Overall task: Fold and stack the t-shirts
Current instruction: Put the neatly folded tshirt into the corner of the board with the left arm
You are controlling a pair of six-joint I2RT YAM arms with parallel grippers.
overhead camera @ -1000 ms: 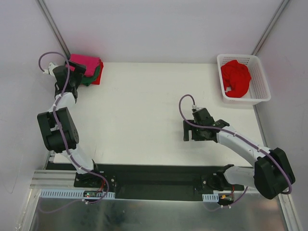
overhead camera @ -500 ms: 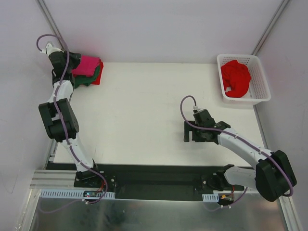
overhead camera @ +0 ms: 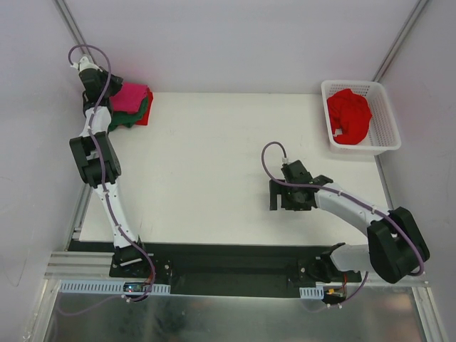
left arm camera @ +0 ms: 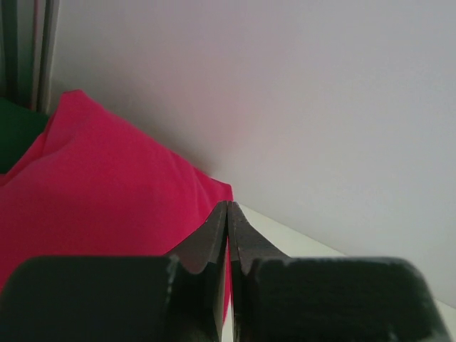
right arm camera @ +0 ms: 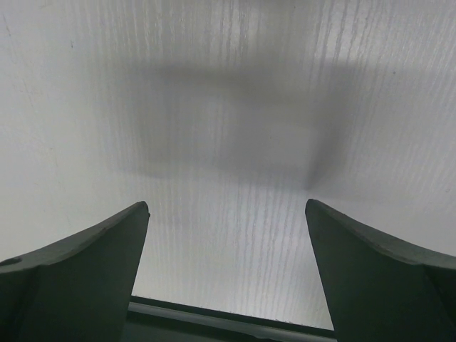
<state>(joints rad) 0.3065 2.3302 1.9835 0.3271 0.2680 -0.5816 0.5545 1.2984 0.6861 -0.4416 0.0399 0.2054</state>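
Table noted. At its far right, crumpled red t-shirts are held in white lattice basket; their count cannot be told. At the far left corner a stack is seen: magenta-pink t-shirt on top, dark green t-shirt and folded red t-shirt mostly covered. Left end effector is pressed together, empty, beside the stack. Right end effector is spread above the table.

The soft magenta-pink cloth t-shirt is one plain, unpatterned colour, and so are the dark green cloth t-shirt and the red cloth t-shirt beside it. The crumpled red cloth t-shirt is a solid red too. The white plastic lattice basket has a grid of small holes. The flat white table top bears faint fine streaks. The left gripper and the right gripper are black.
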